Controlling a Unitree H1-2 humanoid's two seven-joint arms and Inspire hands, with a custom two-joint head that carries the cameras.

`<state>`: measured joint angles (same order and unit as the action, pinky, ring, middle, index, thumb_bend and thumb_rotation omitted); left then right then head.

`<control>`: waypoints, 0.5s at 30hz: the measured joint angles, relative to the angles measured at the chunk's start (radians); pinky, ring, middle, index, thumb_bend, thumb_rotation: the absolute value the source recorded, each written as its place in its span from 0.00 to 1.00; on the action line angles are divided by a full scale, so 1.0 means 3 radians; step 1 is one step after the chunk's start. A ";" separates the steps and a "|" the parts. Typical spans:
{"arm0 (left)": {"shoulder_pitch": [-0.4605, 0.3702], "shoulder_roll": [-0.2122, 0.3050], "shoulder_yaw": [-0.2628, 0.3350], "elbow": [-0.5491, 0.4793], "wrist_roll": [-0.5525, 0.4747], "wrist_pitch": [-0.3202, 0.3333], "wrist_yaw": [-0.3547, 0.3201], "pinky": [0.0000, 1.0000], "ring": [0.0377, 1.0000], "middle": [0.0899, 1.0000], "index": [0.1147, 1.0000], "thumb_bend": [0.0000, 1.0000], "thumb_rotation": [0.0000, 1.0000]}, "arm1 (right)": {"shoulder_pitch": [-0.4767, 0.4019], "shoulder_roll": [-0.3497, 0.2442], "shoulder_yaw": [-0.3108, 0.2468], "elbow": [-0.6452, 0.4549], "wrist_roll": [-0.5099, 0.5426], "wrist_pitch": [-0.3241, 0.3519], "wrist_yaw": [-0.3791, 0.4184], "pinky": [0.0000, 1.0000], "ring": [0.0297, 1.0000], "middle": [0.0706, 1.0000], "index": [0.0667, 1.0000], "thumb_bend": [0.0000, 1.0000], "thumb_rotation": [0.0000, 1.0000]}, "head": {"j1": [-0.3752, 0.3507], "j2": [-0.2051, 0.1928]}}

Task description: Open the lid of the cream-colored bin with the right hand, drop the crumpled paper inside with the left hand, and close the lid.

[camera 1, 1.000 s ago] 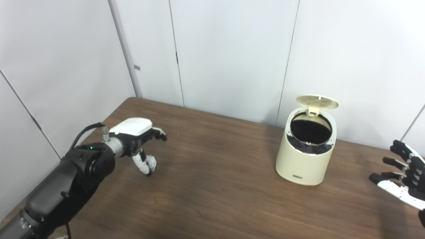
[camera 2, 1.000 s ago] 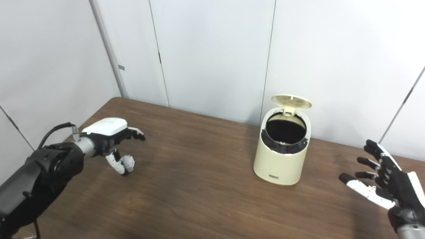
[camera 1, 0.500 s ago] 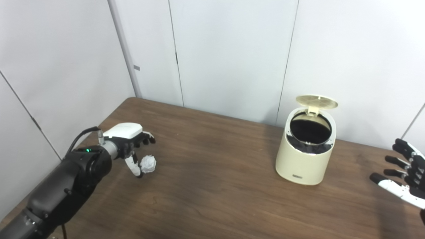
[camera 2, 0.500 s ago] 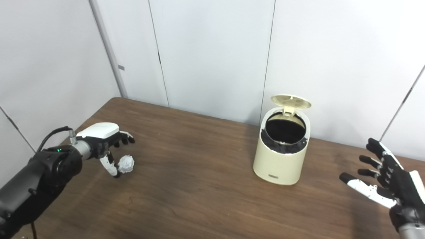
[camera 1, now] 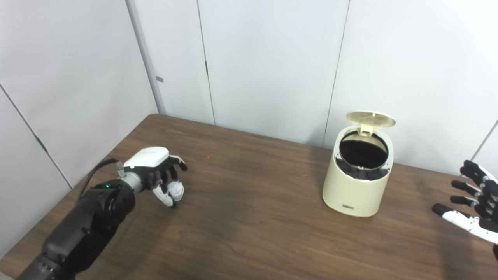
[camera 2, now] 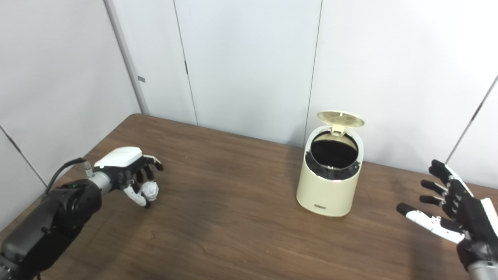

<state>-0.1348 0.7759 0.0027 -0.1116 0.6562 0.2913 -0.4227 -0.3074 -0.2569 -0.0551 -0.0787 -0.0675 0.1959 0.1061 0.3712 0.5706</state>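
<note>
**Lid Up, Paper in the Left Hand's Reach**

White wall panels close in on two sides of a brown wooden table (camera 1: 249,233), and that's our arena. Over to the right of center stands the cream-colored bin (camera 1: 358,182), its lid (camera 1: 370,118) tipped right up on the back hinge, dark mouth wide open and facing the robot. So the opening job looks done.

Down on the left, the left hand (camera 1: 161,177) is low at the tabletop, fingers curling around the crumpled paper (camera 1: 177,190), thumb underneath it. Is the grip fully sealed? Hard to say, but the ball sits snug between thumb and fingers, the kind of cradle you want for something light and springy.

The right hand (camera 2: 453,212) hovers well clear of the bin, fingers spread, holding nothing. My read: it's parked out there to leave the lane free and be ready to close the lid.

Next up, surely, a lift and a long carry across to that opening.
</note>
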 measured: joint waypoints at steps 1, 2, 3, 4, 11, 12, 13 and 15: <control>0.0000 -0.0012 0.0000 0.0006 -0.0018 -0.0002 0.0000 0.53 0.63 0.72 0.76 0.81 0.00 | 0.0000 0.0000 0.0001 -0.0005 0.0000 0.0004 0.0000 0.69 0.81 0.90 0.90 0.60 0.18 | 0.0000 0.0000; 0.0000 -0.0021 -0.0001 0.0009 -0.0029 0.0002 -0.0004 0.53 0.63 0.72 0.76 0.81 0.00 | 0.0000 0.0000 0.0001 -0.0016 0.0000 0.0013 0.0000 0.70 0.82 0.90 0.90 0.60 0.17 | 0.0000 0.0000; 0.0001 -0.0027 -0.0004 0.0005 -0.0031 0.0012 -0.0010 0.53 0.63 0.71 0.76 0.81 0.00 | 0.0001 0.0000 0.0000 -0.0032 0.0000 0.0023 0.0000 0.70 0.83 0.91 0.90 0.60 0.18 | 0.0000 0.0005; 0.0001 -0.0030 -0.0006 -0.0004 -0.0030 0.0026 -0.0018 0.53 0.63 0.71 0.76 0.81 0.00 | 0.0002 0.0000 0.0000 -0.0053 0.0001 0.0033 0.0000 0.71 0.83 0.91 0.91 0.60 0.18 | 0.0000 0.0005; 0.0000 -0.0027 -0.0021 0.0014 -0.0029 0.0005 -0.0026 0.53 0.59 0.64 0.64 0.78 0.00 | 0.0014 -0.0001 0.0000 -0.0080 -0.0001 0.0058 0.0001 0.70 0.82 0.90 0.90 0.61 0.20 | 0.0005 0.0010; -0.0002 -0.0025 -0.0022 0.0028 -0.0029 -0.0003 -0.0017 0.50 0.55 0.60 0.54 0.65 0.02 | 0.0015 -0.0001 -0.0001 -0.0085 -0.0003 0.0080 0.0001 0.70 0.81 0.90 0.90 0.62 0.20 | 0.0005 0.0010; -0.0003 -0.0025 -0.0022 0.0036 -0.0029 -0.0005 -0.0009 0.46 0.50 0.49 0.49 0.57 0.01 | 0.0016 -0.0002 -0.0001 -0.0092 -0.0007 0.0107 0.0001 0.70 0.81 0.89 0.90 0.62 0.20 | 0.0005 0.0010; -0.0003 -0.0025 -0.0023 0.0039 -0.0030 -0.0004 -0.0007 0.45 0.46 0.43 0.46 0.54 0.00 | 0.0016 -0.0004 -0.0002 -0.0100 -0.0016 0.0118 0.0001 0.69 0.80 0.89 0.90 0.62 0.20 | 0.0005 0.0010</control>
<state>-0.1355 0.7684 -0.0041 -0.0998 0.6472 0.2900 -0.4246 -0.3026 -0.2581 -0.0558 -0.1088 -0.0725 0.2314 0.1063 0.3728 0.5737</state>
